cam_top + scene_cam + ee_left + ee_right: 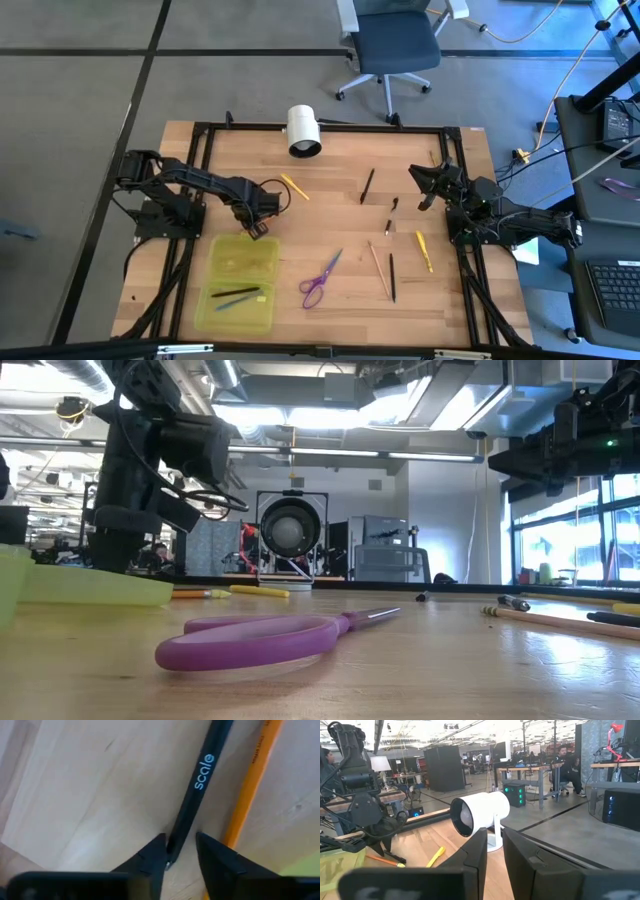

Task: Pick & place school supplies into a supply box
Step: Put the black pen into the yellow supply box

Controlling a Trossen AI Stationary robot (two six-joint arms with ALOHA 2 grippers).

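A black pen (200, 775) printed "scale" lies flat on the wood beside an orange pencil (250, 785), just past the far edge of the open yellow-green supply box (214, 262). My left gripper (257, 228) (180, 840) points down over the pen's end, its fingers close on either side of it. The box holds a black and a blue pen (235, 294). Purple-handled scissors (320, 280) lie right of the box. My right gripper (425, 186) (494, 850) waits level and slightly open at the table's right, holding nothing. My left gripper comes from above with its fingers across the black pen near its end (176, 845). One finger (156, 854) lies against the pen's side. A sliver of wood still shows between the pen and the other finger (212, 855). The pen rests flat on the table.
A white cylinder (303, 130) stands at the far edge. A yellow pen (295, 187) lies right of the left gripper. More supplies lie mid-right: a black pen (368, 185), a yellow pen (424, 250), a tan pencil (378, 268), another black pen (392, 277).
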